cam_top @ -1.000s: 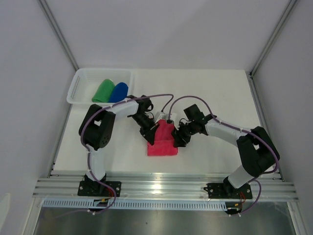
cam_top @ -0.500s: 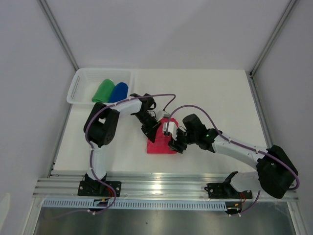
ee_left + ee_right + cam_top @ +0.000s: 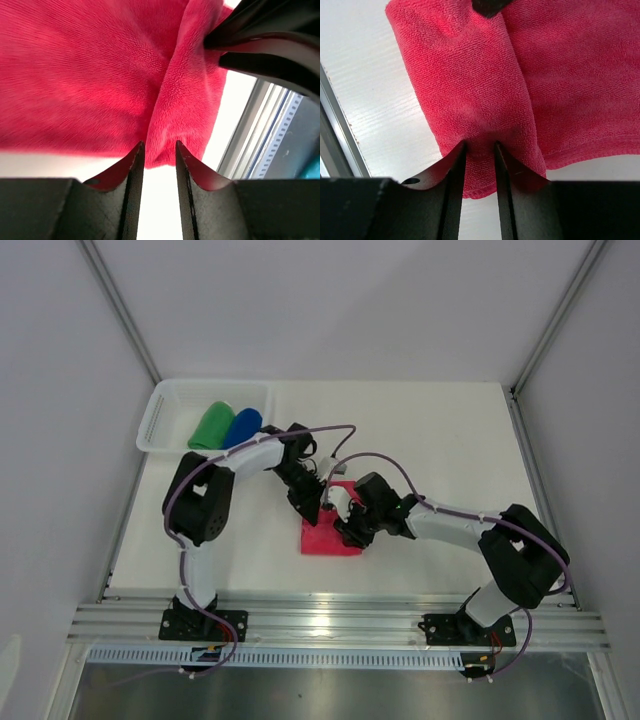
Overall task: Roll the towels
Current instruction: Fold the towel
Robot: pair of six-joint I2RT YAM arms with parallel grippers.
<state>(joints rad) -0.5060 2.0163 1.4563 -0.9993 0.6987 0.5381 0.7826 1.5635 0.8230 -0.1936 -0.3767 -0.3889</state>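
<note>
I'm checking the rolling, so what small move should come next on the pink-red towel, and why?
Probably close the left gripper on the raised fold of the pink-red towel. Its jaws stand apart at the fold's end, while the right gripper is still part open at the fold farther along.

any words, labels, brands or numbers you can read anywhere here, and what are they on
None can be read. No text shows on the pink-red towel, the green towel, the blue towel or the white basket, in the top view or either wrist view.
</note>
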